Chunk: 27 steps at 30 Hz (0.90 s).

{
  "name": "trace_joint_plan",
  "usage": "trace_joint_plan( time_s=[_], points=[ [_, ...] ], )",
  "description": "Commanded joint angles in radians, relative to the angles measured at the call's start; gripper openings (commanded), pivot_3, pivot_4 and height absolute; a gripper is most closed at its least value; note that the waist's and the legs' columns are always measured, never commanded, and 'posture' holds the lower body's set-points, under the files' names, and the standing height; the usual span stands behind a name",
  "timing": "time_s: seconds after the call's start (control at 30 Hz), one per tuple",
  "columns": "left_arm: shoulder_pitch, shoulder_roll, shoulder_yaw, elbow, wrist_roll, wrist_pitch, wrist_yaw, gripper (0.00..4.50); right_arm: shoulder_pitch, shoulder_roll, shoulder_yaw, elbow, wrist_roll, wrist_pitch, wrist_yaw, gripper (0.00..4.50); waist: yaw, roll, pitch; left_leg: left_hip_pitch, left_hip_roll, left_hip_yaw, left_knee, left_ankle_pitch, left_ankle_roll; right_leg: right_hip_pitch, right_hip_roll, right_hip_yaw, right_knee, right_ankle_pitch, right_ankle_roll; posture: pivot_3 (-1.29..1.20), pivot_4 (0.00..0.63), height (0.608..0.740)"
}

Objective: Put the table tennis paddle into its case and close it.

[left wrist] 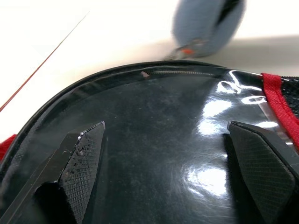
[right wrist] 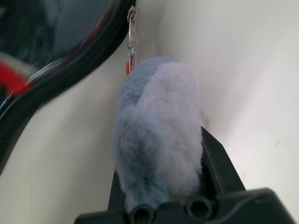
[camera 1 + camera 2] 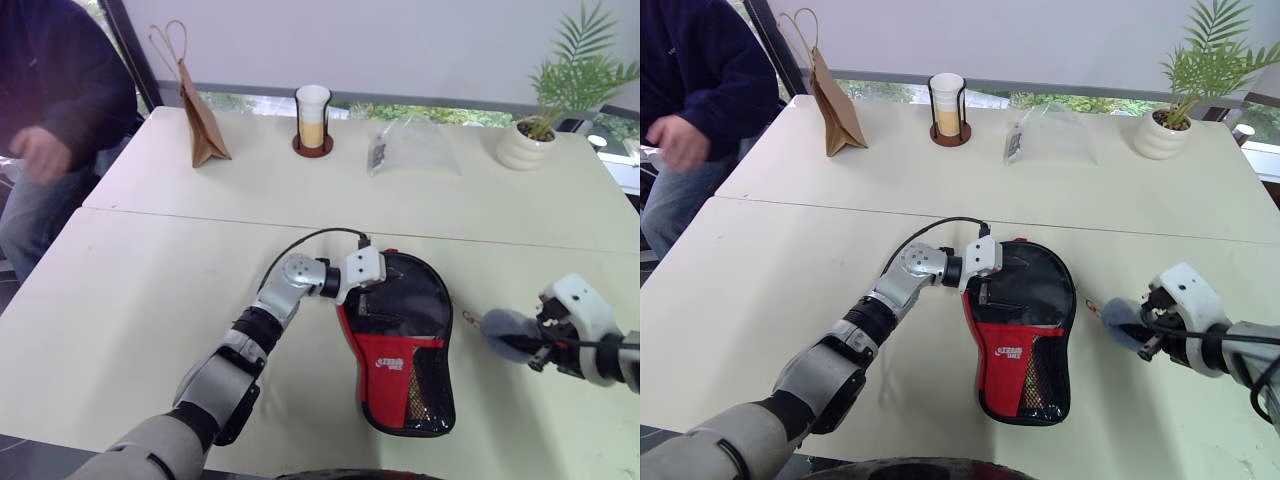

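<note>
Two jaws, one case (image 3: 405,340), one grey pompom (image 2: 156,130).

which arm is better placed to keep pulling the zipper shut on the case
Right. The right gripper is shut on the grey fluffy zipper pull clipped at the edge of the case. The left gripper, open, spans the case's glossy top as if bracing it.

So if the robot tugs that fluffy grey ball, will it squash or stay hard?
The fluffy grey ball looks soft and furry, so it probably squashes between the right gripper fingers. It hangs by a small metal clip near the case, so tugging likely pulls on the case.
</note>
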<state>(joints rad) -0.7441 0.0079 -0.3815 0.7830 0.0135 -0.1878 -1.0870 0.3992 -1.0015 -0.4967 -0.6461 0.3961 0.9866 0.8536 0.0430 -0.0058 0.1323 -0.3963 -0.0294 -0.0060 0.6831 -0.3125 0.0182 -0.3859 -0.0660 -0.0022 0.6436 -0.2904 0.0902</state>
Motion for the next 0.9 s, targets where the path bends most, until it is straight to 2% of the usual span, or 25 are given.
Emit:
trace_joint_plan(
  time_s=[0.03, 0.23, 0.47, 0.67, 0.9],
  points=[
    [0.027, 0.021, -0.042, 0.074, 0.073, 0.023, 0.022, 4.4, 0.078, 0.012, -0.08, -0.121, 0.04, 0.023, 0.05, 0.18, -0.002, 0.0, 0.0, 0.0, 0.0, 0.0, 0.0, 0.0, 0.0, 0.0, 0.0, 0.0, 0.0, 0.0, 0.0, 0.0, 0.15, 0.74],
    [0.029, 0.018, -0.045, 0.076, 0.074, 0.024, 0.025, 4.4, 0.161, 0.054, -0.127, -0.262, 0.114, 0.087, 0.066, 0.18, -0.003, -0.001, 0.0, 0.006, 0.002, -0.001, -0.001, -0.001, 0.001, 0.01, 0.002, -0.001, -0.009, 0.0, 0.001, 0.0, 0.15, 0.74],
    [0.029, 0.014, -0.049, 0.081, 0.079, 0.023, 0.025, 4.4, 0.261, 0.077, -0.129, -0.363, 0.137, 0.115, 0.061, 0.18, -0.001, -0.001, -0.001, 0.006, 0.003, -0.002, -0.001, -0.001, 0.001, 0.011, 0.002, -0.001, -0.011, 0.0, 0.002, 0.0, 0.15, 0.74],
    [0.022, 0.008, -0.047, 0.09, 0.08, 0.023, 0.03, 4.4, 0.386, 0.056, -0.137, -0.391, 0.079, 0.063, 0.091, 0.18, 0.001, -0.001, -0.001, 0.006, 0.003, -0.002, -0.001, -0.001, 0.001, 0.011, 0.001, -0.001, -0.012, 0.0, 0.002, 0.0, 0.15, 0.74],
    [0.016, 0.007, -0.044, 0.099, 0.081, 0.019, 0.032, 4.4, 0.558, 0.046, -0.237, -0.376, -0.023, -0.07, 0.209, 0.18, 0.0, -0.004, -0.003, 0.006, 0.003, -0.002, -0.001, -0.002, 0.002, 0.012, 0.001, -0.001, -0.014, 0.001, 0.003, 0.0, 0.15, 0.74]
  ],
)
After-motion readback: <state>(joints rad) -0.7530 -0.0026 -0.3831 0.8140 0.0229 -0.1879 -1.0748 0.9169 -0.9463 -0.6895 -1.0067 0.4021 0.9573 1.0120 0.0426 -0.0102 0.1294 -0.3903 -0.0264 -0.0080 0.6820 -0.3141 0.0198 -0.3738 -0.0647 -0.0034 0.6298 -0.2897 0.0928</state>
